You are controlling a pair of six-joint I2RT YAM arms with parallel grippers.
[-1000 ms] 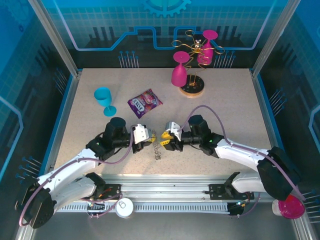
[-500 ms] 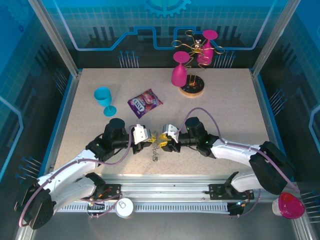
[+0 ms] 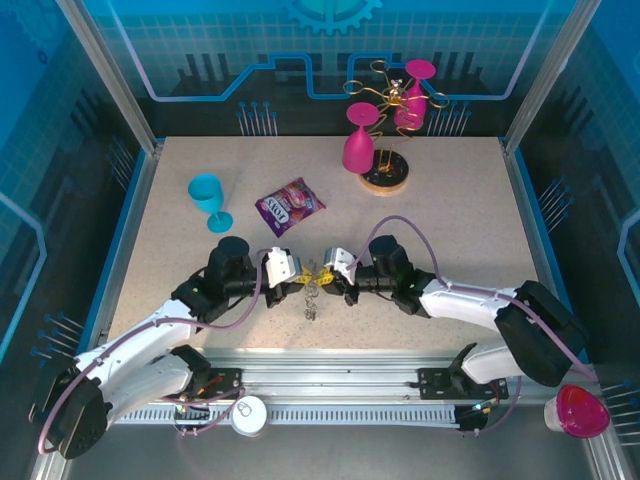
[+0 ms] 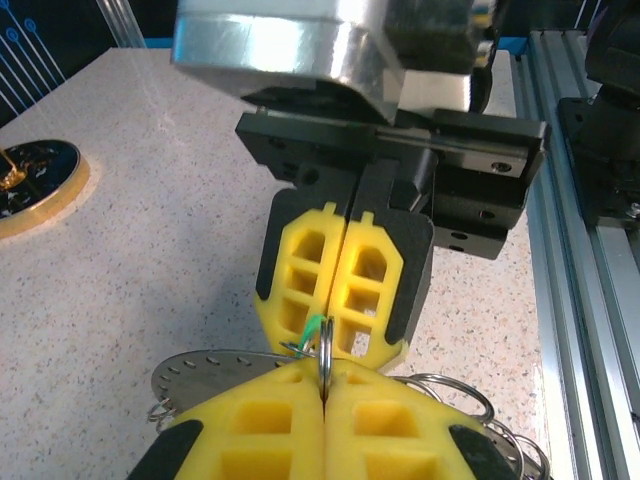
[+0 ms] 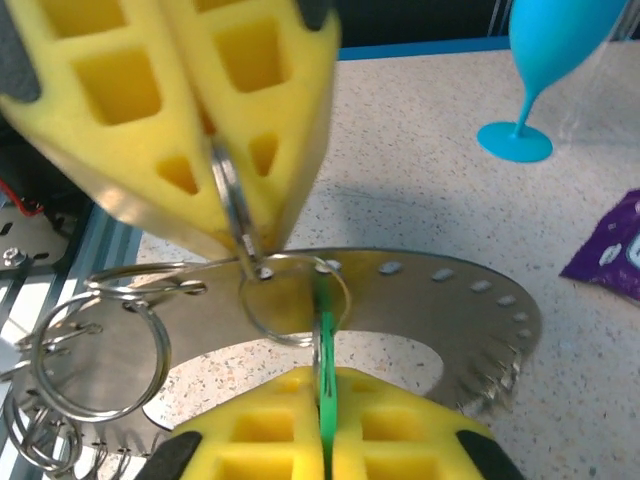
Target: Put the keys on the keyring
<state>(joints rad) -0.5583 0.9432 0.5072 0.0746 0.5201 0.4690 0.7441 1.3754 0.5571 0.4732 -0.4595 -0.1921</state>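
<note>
Right gripper (image 5: 322,385) pinches the green key (image 5: 323,340) edge-on, left gripper (image 5: 240,232) clamps a wire loop (image 5: 236,215) of the keyring (image 5: 440,300) at the table's (image 3: 450,220) near middle; expect light, stiff, slippery metal, so you should grip flat faces.

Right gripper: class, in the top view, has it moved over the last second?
Yes. The right gripper has shifted left, away from the wooden rack base, and closed on the green key.
</note>
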